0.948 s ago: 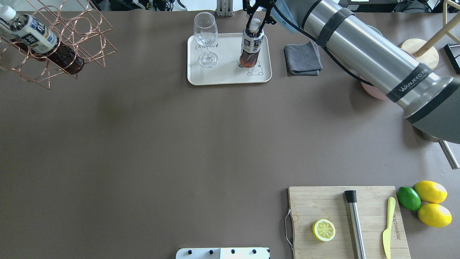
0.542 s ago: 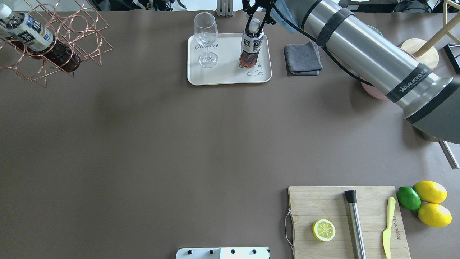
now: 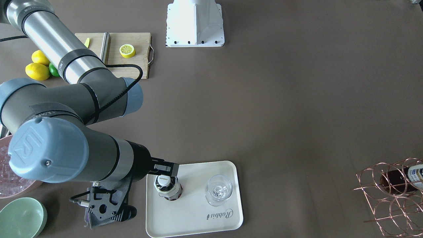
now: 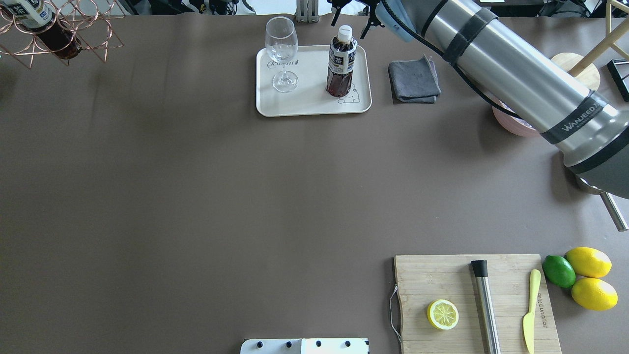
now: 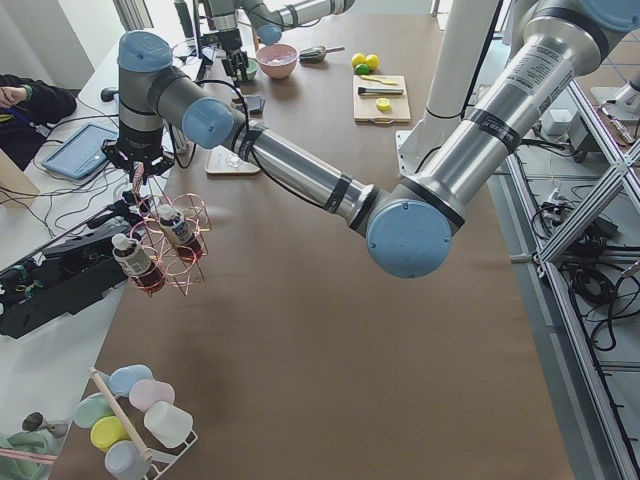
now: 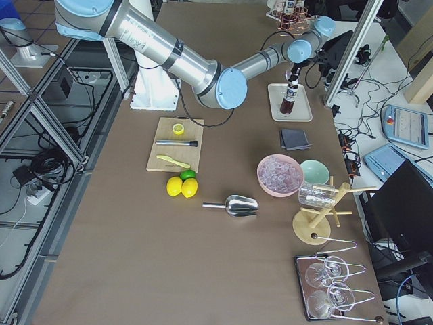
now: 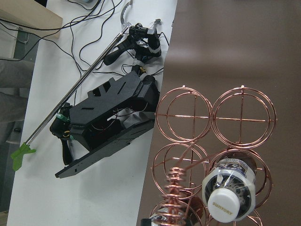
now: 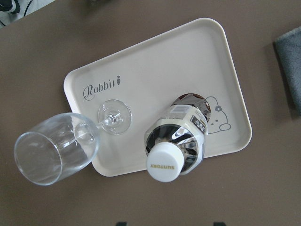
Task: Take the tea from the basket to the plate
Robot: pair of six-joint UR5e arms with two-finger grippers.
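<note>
Overhead exterior: the right hand hangs released, fingers spread, above the tea standing on the plate.

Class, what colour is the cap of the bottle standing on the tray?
White cap; clearest in the right wrist view.

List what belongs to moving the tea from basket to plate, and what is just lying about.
Job in hand:
tea bottle, standing on the plate
basket with two more bottles
right hand

Lying about:
wine glass
grey cloth
cutting board
lemons
lime
pink bowl
green bowl
</note>
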